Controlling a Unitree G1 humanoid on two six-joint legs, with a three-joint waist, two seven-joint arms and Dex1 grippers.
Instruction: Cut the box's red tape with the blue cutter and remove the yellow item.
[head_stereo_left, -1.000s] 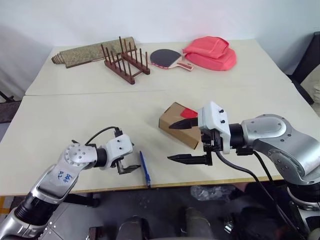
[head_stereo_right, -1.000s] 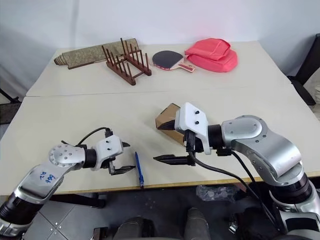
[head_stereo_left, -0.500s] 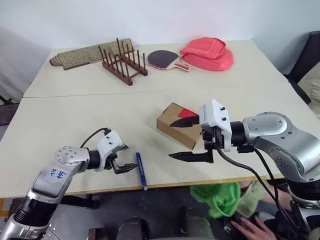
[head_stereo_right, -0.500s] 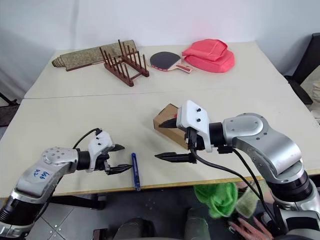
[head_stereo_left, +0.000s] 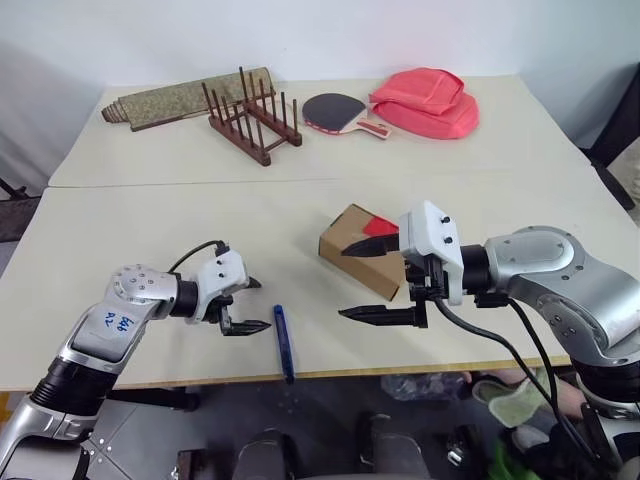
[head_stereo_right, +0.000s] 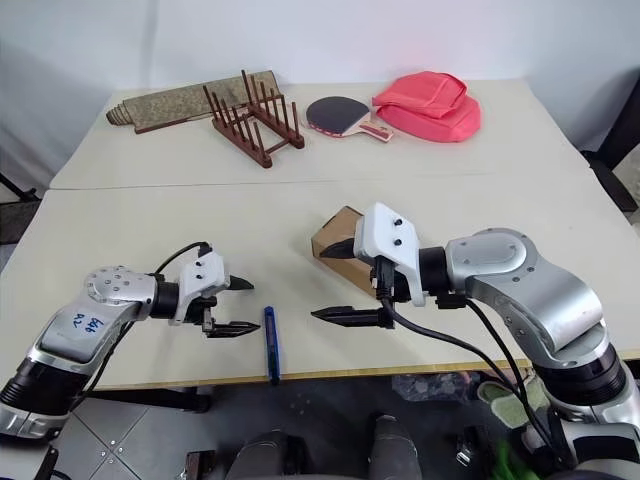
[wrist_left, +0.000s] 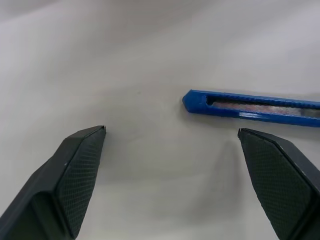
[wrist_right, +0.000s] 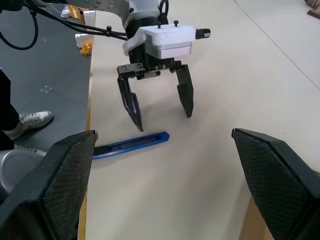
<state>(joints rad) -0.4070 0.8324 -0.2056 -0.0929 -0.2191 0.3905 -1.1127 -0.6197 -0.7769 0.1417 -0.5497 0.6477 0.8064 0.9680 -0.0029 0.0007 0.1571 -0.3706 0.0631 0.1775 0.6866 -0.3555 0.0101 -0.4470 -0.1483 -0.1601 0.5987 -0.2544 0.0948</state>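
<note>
The brown box (head_stereo_left: 352, 247) lies on the near table with the red tape (head_stereo_left: 378, 226) on its top right. The blue cutter (head_stereo_left: 284, 342) lies flat near the front edge, left of the box. My left gripper (head_stereo_left: 262, 305) hovers just left of the cutter's far end, open, with nothing between its fingers. In the left wrist view the cutter (wrist_left: 250, 106) lies just beyond the open fingertips (wrist_left: 85, 145). My right gripper (head_stereo_left: 343, 283) is open in front of the box, pointing left. The yellow item is hidden.
On the far table are a wooden rack (head_stereo_left: 252, 122), a table-tennis paddle (head_stereo_left: 338, 113), a red fabric bag (head_stereo_left: 425, 103) and a rolled mat (head_stereo_left: 185, 100). The table's front edge (head_stereo_left: 330, 372) runs close to the cutter's near end.
My left gripper has lifted a little and swung so its fingers point towards the cutter's far end. The right arm has kept still. The cutter has shifted slightly left; the box has not moved.
</note>
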